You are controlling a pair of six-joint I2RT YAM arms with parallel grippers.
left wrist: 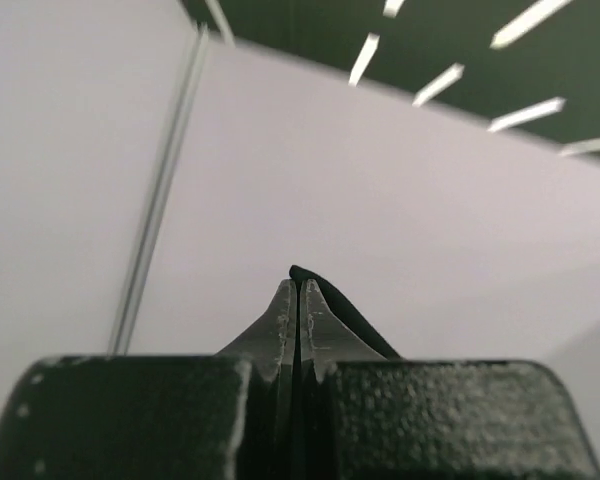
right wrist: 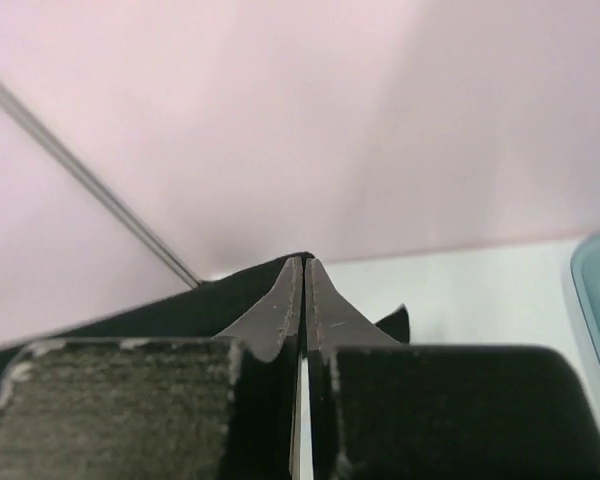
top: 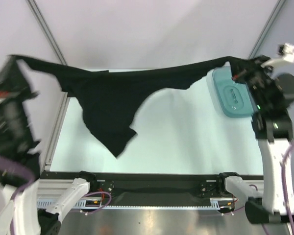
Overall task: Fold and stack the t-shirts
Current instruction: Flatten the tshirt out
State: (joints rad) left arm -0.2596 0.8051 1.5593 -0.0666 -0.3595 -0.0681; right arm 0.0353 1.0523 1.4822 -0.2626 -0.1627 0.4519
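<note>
A black t-shirt (top: 112,98) hangs stretched in the air between my two grippers, its loose lower part drooping to a point over the table. My left gripper (top: 12,61) is raised at the far left, blurred, and is shut on one end of the shirt; in the left wrist view the jaws (left wrist: 299,285) pinch a strip of black cloth (left wrist: 345,315). My right gripper (top: 235,63) is raised at the far right and is shut on the other end; the right wrist view shows the jaws (right wrist: 304,262) closed on black cloth (right wrist: 180,310).
A translucent teal plastic tray (top: 232,98) lies on the pale table (top: 186,142) at the right, under my right arm. White walls and metal frame posts (top: 46,29) surround the table. The arm bases sit on the black rail (top: 152,183) at the near edge.
</note>
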